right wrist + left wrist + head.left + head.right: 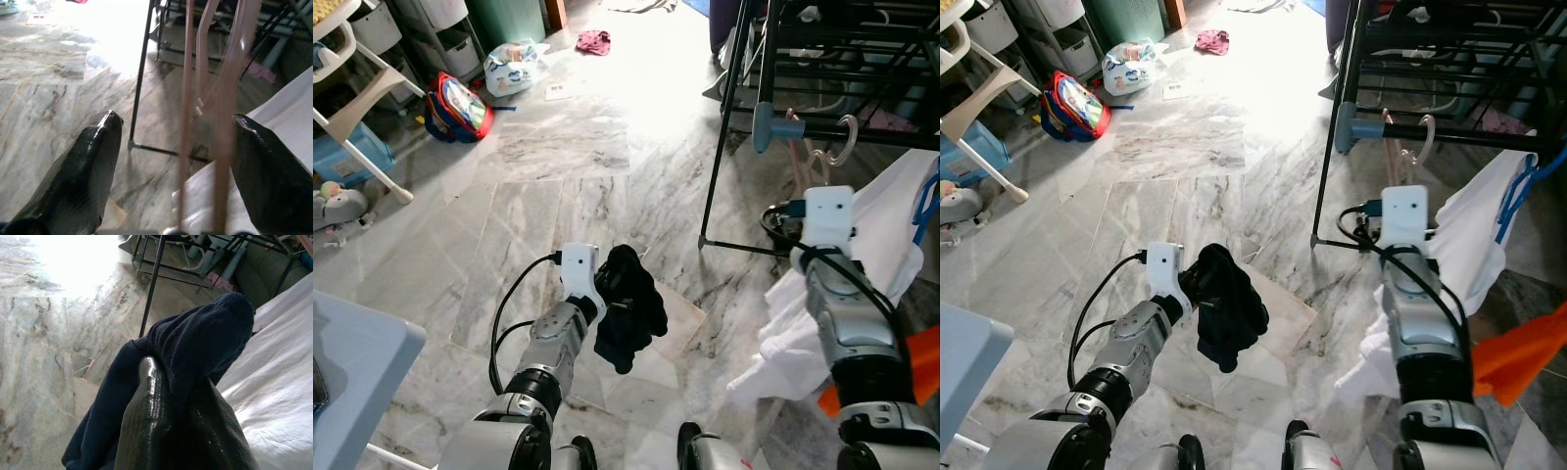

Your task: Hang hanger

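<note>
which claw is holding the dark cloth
The left claw: it is shut on the dark cloth. The right claw is open, with the pink hanger between its fingers.

The grey-veined marble tile floor (558,166) carried everything. Well ahead of the left tool (607,284) and off to its left lay a red and blue children's backpack (457,106), with a printed plastic bag (514,67), a small white paper (557,91) and a crumpled pink cloth (593,41) further out. Just ahead of the right tool (173,147), the black metal drying rack (729,108) stood on the floor.
</note>
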`<state>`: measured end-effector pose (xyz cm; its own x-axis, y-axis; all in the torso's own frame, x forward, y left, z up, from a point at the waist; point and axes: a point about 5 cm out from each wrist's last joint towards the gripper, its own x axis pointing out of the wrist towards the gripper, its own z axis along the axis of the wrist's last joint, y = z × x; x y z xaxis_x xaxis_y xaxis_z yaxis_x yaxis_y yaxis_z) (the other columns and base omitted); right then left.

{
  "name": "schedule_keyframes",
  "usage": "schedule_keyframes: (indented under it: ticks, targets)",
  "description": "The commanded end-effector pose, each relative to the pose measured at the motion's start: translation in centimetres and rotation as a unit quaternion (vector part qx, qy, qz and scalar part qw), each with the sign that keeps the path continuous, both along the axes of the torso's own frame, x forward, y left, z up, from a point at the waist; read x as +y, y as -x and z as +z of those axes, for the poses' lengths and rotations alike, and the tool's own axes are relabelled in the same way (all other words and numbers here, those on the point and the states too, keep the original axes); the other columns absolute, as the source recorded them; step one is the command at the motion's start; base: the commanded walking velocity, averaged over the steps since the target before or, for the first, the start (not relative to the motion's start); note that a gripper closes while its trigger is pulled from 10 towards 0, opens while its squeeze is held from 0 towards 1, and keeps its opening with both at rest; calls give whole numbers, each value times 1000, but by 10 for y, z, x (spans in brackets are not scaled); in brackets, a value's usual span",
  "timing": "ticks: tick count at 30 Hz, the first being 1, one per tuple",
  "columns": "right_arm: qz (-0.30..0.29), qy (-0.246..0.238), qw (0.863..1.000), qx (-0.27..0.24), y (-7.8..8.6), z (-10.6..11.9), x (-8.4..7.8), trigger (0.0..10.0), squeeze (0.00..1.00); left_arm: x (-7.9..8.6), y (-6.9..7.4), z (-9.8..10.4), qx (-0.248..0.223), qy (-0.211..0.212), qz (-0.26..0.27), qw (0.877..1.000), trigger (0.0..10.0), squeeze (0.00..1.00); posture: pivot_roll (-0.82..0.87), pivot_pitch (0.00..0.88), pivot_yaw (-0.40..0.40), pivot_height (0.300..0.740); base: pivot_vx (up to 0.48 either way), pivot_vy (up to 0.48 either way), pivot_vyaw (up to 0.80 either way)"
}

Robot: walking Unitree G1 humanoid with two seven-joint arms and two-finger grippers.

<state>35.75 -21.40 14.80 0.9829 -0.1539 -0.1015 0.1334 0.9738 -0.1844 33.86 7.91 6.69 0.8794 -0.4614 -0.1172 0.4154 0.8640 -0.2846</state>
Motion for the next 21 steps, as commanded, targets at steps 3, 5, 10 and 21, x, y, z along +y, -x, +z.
schedule_keyframes:
  ticks: [3, 5, 10, 21]
  targets:
    - [-7, -2, 1000, 20, 1, -7, 0, 0, 0, 3, -1, -1, 4, -7, 4, 1000, 10000, 0, -140, 190, 89, 740, 0, 0, 0]
    - [-12, 5, 1000, 26, 2, -10, -2, 0, 0, 4, 0, -2, 6, -8, 4, 1000, 10000, 0, -142, 192, 88, 740, 0, 0, 0]
    - [-15, 18, 999, 28, 2, -11, -4, 0, 0, 3, 0, -3, 8, -9, 3, 1000, 10000, 0, -144, 192, 89, 740, 0, 0, 0]
    - [-25, 52, 998, 19, 4, -7, -8, 0, 0, 2, 0, -3, 12, -12, -1, 1000, 10000, 0, -147, 193, 97, 740, 0, 0, 0]
